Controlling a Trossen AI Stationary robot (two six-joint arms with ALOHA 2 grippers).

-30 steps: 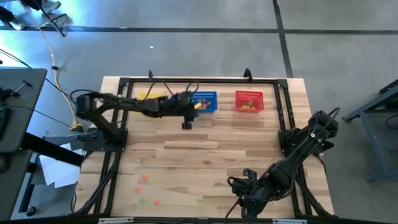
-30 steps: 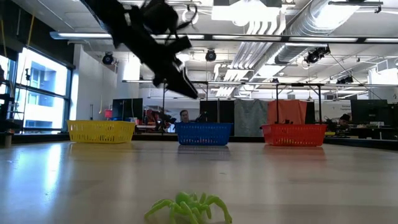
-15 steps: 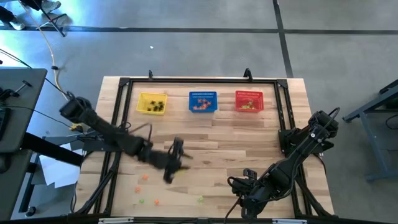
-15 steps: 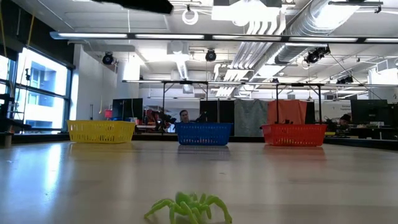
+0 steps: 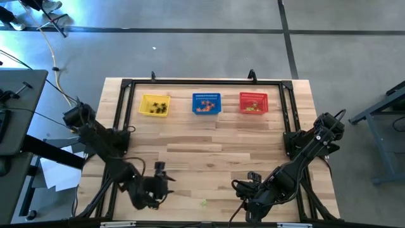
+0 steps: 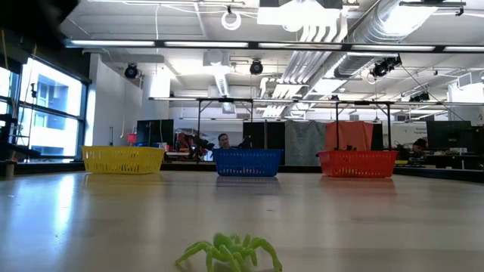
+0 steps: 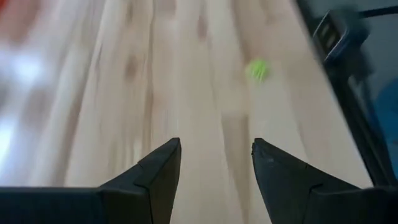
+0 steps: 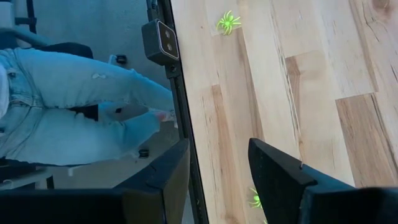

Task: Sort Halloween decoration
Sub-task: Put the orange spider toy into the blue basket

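Note:
One light green spider trinket (image 5: 204,202) lies on the table near its near edge; it is close in the low view (image 6: 231,253) and blurred ahead of my left fingers (image 7: 257,70). My left gripper (image 5: 166,185) (image 7: 216,155) hovers open over the near-left table, pointing toward that trinket. My right gripper (image 5: 249,188) (image 8: 219,155) hangs open over the near-right table. It sees the same green spider (image 8: 229,22), and a second green trinket (image 8: 255,199) lies beside its finger. The left arm covers the table below it.
Along the far edge stand a yellow basket (image 5: 154,105), a blue basket (image 5: 206,103) and a red basket (image 5: 253,102), each with trinkets inside. A black frame (image 5: 120,136) runs around the table. A person's legs in jeans (image 8: 74,99) are just beyond the near edge.
My left arm has swung from over the blue basket at the far edge across the table to the near-left corner. Its gripper has turned toward the table's right. The fingers have stayed open. The low view now shows only its dark edge at the top left.

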